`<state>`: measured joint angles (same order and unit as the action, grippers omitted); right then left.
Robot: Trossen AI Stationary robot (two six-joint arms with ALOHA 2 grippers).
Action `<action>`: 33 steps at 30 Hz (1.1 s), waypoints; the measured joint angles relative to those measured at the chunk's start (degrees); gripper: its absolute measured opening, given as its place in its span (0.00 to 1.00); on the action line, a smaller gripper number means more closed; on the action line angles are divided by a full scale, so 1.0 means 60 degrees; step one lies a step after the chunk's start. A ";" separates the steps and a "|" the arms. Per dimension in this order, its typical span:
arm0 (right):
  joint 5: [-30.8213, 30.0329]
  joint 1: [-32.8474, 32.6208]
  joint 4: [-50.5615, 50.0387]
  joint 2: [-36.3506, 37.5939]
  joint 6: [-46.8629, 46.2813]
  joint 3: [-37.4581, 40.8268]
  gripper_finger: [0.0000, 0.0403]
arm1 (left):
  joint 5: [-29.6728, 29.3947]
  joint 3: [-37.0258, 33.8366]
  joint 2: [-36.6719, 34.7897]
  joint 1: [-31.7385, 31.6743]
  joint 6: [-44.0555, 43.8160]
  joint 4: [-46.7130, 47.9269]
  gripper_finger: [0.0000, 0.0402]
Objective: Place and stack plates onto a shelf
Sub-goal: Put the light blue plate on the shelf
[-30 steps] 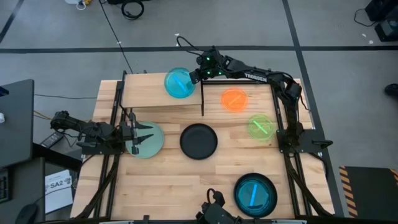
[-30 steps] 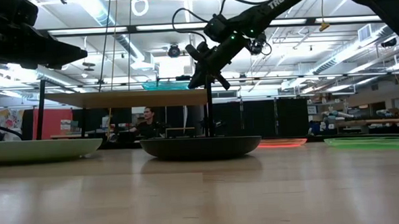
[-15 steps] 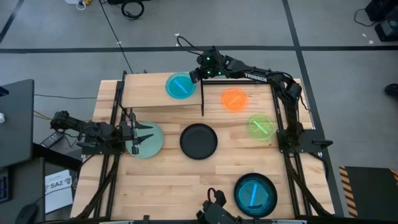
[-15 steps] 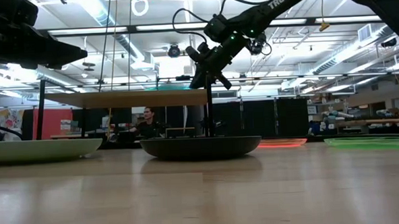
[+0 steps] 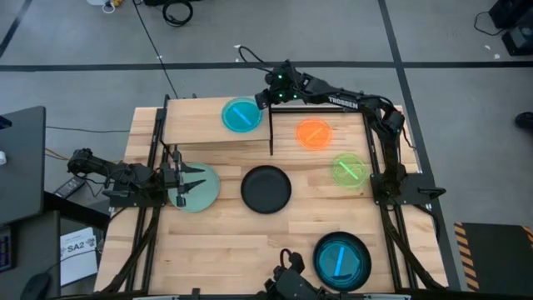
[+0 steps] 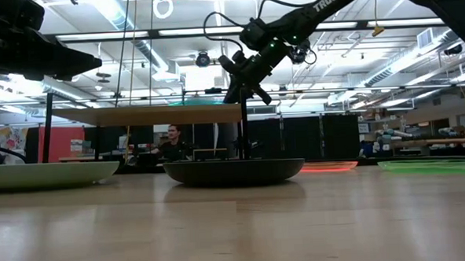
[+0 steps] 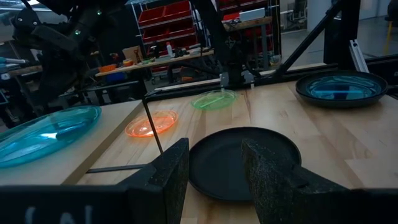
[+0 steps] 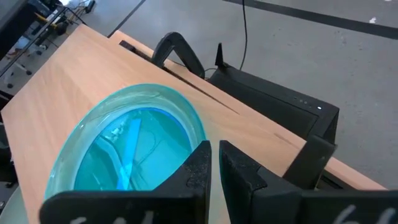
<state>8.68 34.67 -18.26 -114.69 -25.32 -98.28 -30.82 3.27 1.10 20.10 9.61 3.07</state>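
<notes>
The shelf point(image 5: 196, 127) stands at the table's far left, and one translucent blue plate point(image 5: 241, 114) lies flat on its right half. My right gripper point(image 5: 270, 91) hovers just off that plate's far right rim, with its fingers point(image 8: 214, 163) a narrow gap apart and touching nothing. My left gripper point(image 5: 185, 178) is open above the mint plate point(image 5: 200, 188), which rests on the table. A black plate point(image 5: 266, 188), an orange plate point(image 5: 314, 133) and a green plate point(image 5: 349, 168) lie on the table. Another blue plate sits in a black plate point(image 5: 341, 259) near the front.
The shelf's black legs point(image 5: 271, 137) stand between the blue plate and the orange plate. The shelf's left half point(image 5: 187, 121) is bare wood. Black arm frames run along both table sides. In the low view a person point(image 6: 170, 141) sits in the room behind.
My right gripper has drawn back a little from the blue plate, toward the table's far edge. The blue plate shifted slightly on the shelf and now lies still there.
</notes>
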 joint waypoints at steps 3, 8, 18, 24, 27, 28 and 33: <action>0.0065 0.0055 0.0012 0.0000 0.0004 0.0000 0.12 | 0.0002 0.0000 0.0000 0.0000 0.0000 0.0000 0.39; 0.1139 0.0192 0.0111 0.0092 0.0033 0.0004 0.16 | 0.0000 0.0000 0.0000 0.0003 0.0000 0.0000 0.39; 0.2515 0.0430 0.0060 0.1430 0.0301 0.0004 0.15 | -0.0001 0.0000 0.0004 0.0001 0.0000 -0.0004 0.39; 0.2577 0.0243 -0.1022 0.2784 0.0913 0.0004 0.15 | -0.0001 0.0000 0.0004 0.0004 -0.0094 -0.0029 0.39; 0.2570 -0.0018 -0.1988 0.3437 0.1501 0.0004 0.15 | 0.0005 -0.0003 0.0004 0.0000 -0.0555 -0.0073 0.39; 0.2501 -0.0156 -0.2407 0.3670 0.1807 0.0004 0.15 | 0.0000 -0.0002 0.0004 0.0001 -0.0727 -0.0122 0.39; 0.1313 -0.1290 -0.4495 0.4537 0.2992 0.0004 0.15 | 0.0013 -0.0004 0.0004 0.0000 -0.1035 -0.0434 0.39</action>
<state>16.56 26.93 -45.23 -87.47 -7.37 -98.26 -30.74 3.25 1.13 20.10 3.40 0.47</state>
